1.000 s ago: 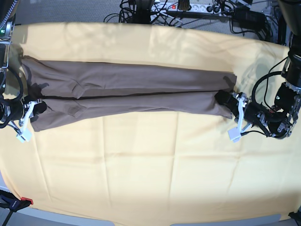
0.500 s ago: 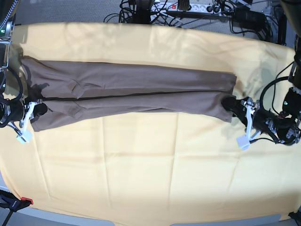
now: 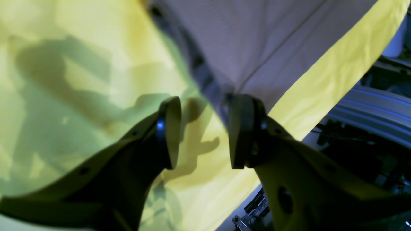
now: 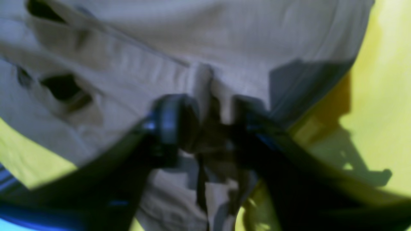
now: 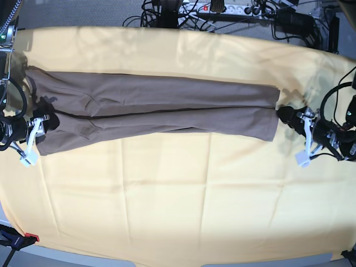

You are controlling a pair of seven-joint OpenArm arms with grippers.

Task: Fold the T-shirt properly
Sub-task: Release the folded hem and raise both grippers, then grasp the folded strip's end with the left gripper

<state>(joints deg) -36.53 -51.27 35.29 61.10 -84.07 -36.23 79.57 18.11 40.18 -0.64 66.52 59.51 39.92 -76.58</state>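
Note:
The taupe-brown T-shirt (image 5: 156, 108) lies folded into a long narrow strip across the yellow cloth (image 5: 167, 194). My left gripper (image 5: 288, 115) is open and empty just past the shirt's right end; in the left wrist view its fingers (image 3: 168, 131) stand apart over yellow cloth, with the shirt's edge (image 3: 257, 41) just beyond the tips. My right gripper (image 5: 45, 122) is over the shirt's left end. In the blurred right wrist view it (image 4: 212, 125) has its jaws apart, with a raised ridge of shirt fabric (image 4: 205, 80) at the tips.
The yellow cloth covers the whole table. Cables and a power strip (image 5: 222, 8) lie behind the far edge. A red-tipped clamp (image 5: 22, 239) holds the cloth at the near left corner. The table edge and dark gear show at right in the left wrist view (image 3: 369, 128).
My left gripper has let go of the shirt's right end and drawn back to the right, off the cloth strip. The right gripper has stayed at the left end.

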